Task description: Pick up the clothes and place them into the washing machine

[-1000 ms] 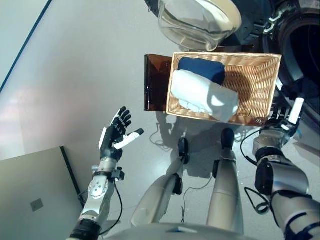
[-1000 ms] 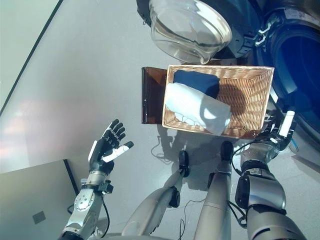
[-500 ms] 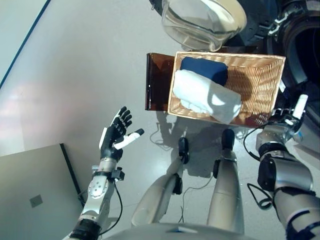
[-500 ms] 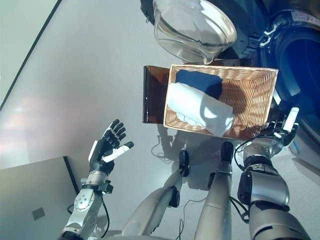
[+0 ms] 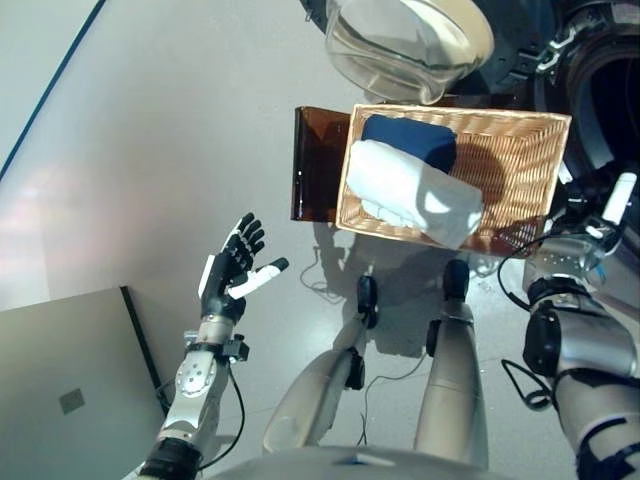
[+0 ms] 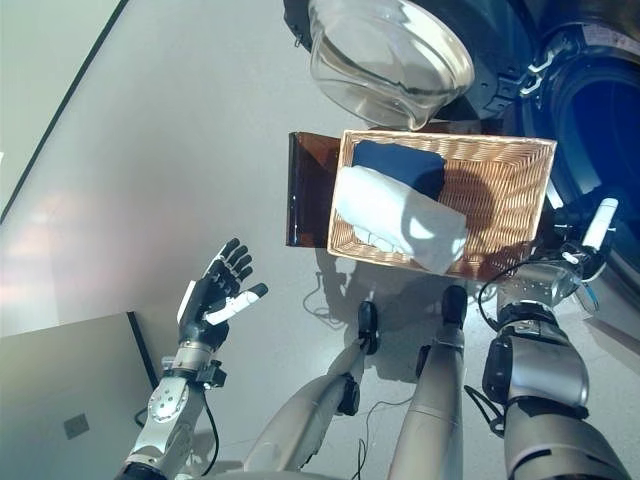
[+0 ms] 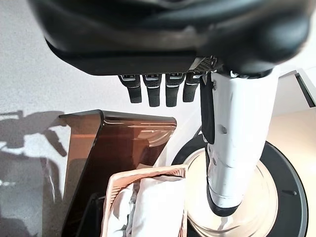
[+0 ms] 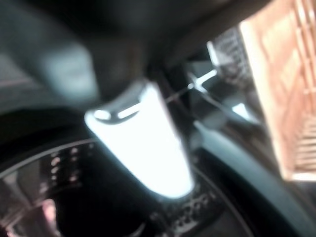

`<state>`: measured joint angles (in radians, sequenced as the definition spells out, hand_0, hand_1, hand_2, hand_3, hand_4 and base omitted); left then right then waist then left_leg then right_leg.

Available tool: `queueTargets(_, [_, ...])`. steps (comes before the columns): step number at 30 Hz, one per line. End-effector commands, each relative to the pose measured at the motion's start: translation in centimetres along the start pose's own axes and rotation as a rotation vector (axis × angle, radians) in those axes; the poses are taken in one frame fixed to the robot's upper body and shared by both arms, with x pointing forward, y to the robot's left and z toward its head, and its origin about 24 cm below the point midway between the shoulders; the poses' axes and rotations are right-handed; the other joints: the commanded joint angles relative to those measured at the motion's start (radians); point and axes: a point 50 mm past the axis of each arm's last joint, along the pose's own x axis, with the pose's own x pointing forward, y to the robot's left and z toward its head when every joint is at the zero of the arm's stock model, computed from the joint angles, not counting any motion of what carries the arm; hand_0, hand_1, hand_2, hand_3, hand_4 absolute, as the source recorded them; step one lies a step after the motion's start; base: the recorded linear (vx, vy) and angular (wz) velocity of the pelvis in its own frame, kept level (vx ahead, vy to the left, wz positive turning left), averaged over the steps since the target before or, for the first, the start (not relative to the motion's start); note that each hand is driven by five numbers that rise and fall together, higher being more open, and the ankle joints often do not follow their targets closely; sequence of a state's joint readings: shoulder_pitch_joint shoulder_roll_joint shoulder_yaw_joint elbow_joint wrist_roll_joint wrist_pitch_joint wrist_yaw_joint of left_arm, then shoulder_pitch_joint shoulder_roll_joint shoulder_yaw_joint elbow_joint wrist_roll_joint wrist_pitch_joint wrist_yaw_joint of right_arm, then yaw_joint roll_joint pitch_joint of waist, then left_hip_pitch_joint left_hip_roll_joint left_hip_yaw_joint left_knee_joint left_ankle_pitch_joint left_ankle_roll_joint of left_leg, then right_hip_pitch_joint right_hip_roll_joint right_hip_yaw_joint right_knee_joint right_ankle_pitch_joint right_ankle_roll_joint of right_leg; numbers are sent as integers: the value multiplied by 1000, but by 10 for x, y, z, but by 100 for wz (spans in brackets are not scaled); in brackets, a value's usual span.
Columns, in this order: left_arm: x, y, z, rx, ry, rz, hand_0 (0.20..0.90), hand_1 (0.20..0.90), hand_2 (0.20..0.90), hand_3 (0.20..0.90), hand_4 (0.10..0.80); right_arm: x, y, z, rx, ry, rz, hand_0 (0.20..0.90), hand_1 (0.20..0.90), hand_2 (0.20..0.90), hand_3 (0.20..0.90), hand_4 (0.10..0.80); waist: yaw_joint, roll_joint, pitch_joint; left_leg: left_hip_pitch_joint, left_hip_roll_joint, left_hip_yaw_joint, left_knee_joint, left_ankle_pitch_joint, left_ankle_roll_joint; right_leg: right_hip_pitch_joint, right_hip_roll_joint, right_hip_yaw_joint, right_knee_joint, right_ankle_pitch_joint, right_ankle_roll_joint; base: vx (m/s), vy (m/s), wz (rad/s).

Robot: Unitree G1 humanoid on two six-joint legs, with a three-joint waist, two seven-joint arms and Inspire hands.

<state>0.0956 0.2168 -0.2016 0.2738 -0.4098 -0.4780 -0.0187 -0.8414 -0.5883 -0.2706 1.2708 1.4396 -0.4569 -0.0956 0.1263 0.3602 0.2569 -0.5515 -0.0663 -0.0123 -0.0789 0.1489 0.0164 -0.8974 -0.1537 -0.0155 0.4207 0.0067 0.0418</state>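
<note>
Nothing has been picked up yet, so the step in hand looks like the approach to the first garment. The clothes lie in the rectangular woven wicker basket [image 5: 520,150]: a folded white cloth bundle [image 5: 408,192] along its near-left side and a folded dark navy cloth [image 5: 408,140] just behind it, the two touching. The basket sits on a dark brown translucent stand [image 5: 315,165], with the round glass door of the washing machine [image 5: 405,45] swung open just beyond it and the dark drum opening of the washing machine [image 6: 600,130] at the far right. The right hand [image 5: 600,225] is beside the basket's near-right corner with its white-covered thumb raised; its fingers are not clear in any view, so I cannot tell whether they are spread or curled, and it appears to hold nothing. The left hand [image 5: 232,268] hangs well apart over the bare grey floor [image 5: 150,150], fingers spread and empty. The next move likely takes the right hand to the right, away from the basket, leaving the white bundle, which lies nearest on top. The rim and the open glass door crowd the path to that bundle. A flat grey panel [image 5: 70,400] lies at the lower left, clear of the work.
</note>
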Motion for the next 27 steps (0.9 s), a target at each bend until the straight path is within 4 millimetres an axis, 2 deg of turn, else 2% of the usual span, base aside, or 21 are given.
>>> queueTargets(1, [1,30,30,43,-138,85,900,900,900,900,800,9,19,36,-72,-152,43,200,200,200,200,300,24,-10,-45,31,8,-10,-8,-75,-117,118,27,-6,-153,-12,17,28,-3,3])
queueTargets(3, [-1,33,31,58,-135,94,900,900,900,900,800,12,33,58,-59,-232,8,200,200,200,200,300,21,-13,-50,35,8,-9,-8,-75,-117,121,28,-9,-148,-15,16,0,0,0])
queueTargets(9, [-2,38,35,90,-142,100,900,900,900,900,800,12,78,95,-45,-355,82,200,200,200,200,300,14,-29,-57,38,13,-11,-8,-77,-119,128,34,-9,-152,-16,15,0,0,0])
queueTargets(10, [-2,37,36,88,-144,99,900,900,900,900,800,12,79,95,-45,-356,83,200,200,200,200,300,14,-27,-55,34,13,-11,-8,-72,-119,124,35,-9,-153,-8,14,0,0,0])
queueTargets(11, [-3,38,36,92,-144,97,900,900,900,900,800,11,90,108,-53,-392,106,200,200,200,200,300,10,-34,-56,40,15,-11,-8,-77,-120,128,36,-10,-150,-16,14,0,0,0])
queueTargets(12, [-3,38,36,91,-145,97,900,900,900,900,800,11,91,108,-53,-392,107,200,200,200,200,300,10,-33,-54,36,15,-11,-8,-72,-120,125,36,-10,-151,-9,13,0,0,0])
queueTargets(13, [-3,38,36,88,-143,97,900,900,900,900,800,10,99,118,-54,-422,122,200,200,200,200,300,5,-40,-54,42,17,-13,-8,-74,-121,131,37,-12,-149,-10,12,0,0,0])
queueTargets(15, [-3,38,35,88,-139,99,900,900,900,900,800,9,103,123,-55,-436,125,200,200,200,200,300,3,-42,-54,47,17,-14,-8,-79,-121,137,37,-13,-149,-18,13,0,0,0])
queueTargets(16, [-4,40,36,87,-144,104,900,900,900,900,800,7,110,134,-41,-470,136,200,200,200,200,300,0,-49,-57,48,19,-15,-8,-74,-122,138,39,-18,-148,-13,12,0,0,0])
queueTargets(17, [-4,40,37,86,-145,105,900,900,900,900,800,7,111,134,-41,-471,137,200,200,200,200,300,0,-49,-57,46,20,-15,-8,-73,-122,137,39,-18,-150,-10,12,0,0,0])
queueTargets(20, [-5,42,38,84,-150,117,900,900,900,900,800,3,120,152,16,-535,146,200,200,200,200,300,-8,-53,-60,54,21,-19,-8,-81,-124,151,43,-20,-150,-27,12,0,0,0])
queueTargets(27, [-4,43,39,82,-159,130,900,900,900,900,800,2,118,149,26,-542,119,200,200,200,200,300,-9,-50,-62,51,21,-22,-8,-75,-124,151,43,-27,-154,-17,12,-7,-2,1])
